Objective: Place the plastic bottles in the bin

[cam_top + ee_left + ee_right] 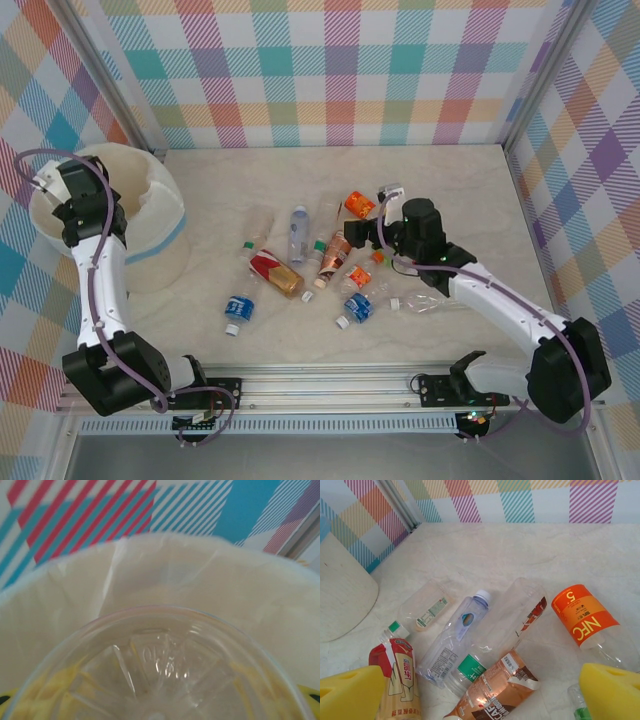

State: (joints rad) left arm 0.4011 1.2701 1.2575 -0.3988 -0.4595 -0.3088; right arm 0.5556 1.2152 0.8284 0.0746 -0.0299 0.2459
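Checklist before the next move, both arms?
1. Left gripper grips clear bottle: ok.
2. Clear bottle over bin: ok, the inner wall shows behind it.
3. Right gripper open: ok, jaws wide.
4. Target under right gripper: not ok, brown-label bottle lies beyond its pads.
5. Target free of neighbours: not ok, green-capped bottle lies against it.
6. Arms apart: ok, opposite sides of the table.
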